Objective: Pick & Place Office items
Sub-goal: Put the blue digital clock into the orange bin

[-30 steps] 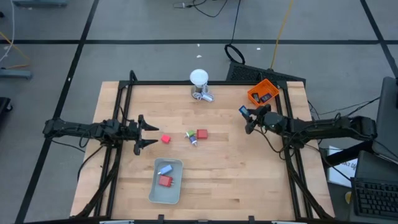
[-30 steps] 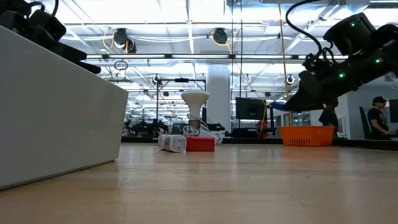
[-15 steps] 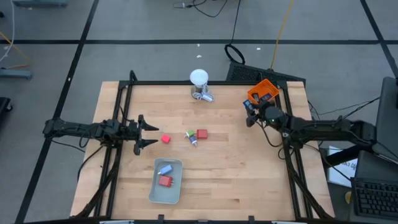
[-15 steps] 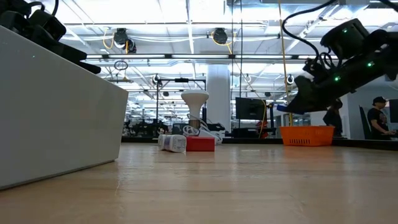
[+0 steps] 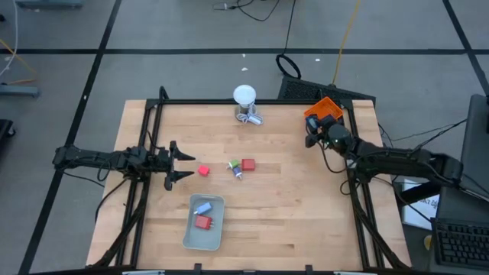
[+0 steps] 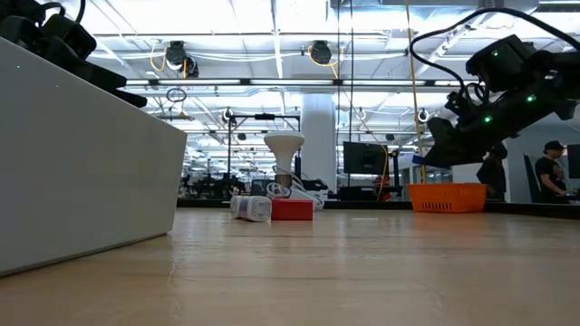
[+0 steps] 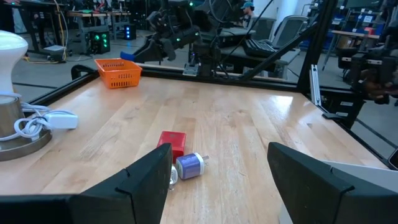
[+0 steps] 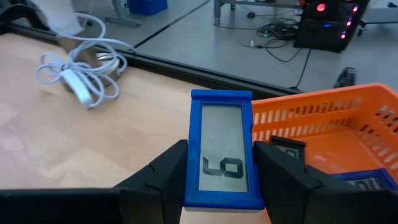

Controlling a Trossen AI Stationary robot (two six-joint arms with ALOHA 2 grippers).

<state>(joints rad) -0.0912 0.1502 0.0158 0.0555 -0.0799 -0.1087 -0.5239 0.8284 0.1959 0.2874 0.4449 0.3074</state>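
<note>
Blue-framed grey-faced piece w/ dark marks; orange bin; red block; pale grey tray; white cord.

We see a blue-framed piece with a grey display upright, just before the orange bin. At mid-table lie a small red block, a larger one and a green-and-white bit. The grey tray holds a light-blue piece and a red block.

Ahead of right jaws: orange basket stands close, its near rim just beyond the clamped blue-framed display.
Inside basket: dark pieces lie at the near wall.
Beside right jaws: bare tabletop; coiled white cable farther off.
</note>
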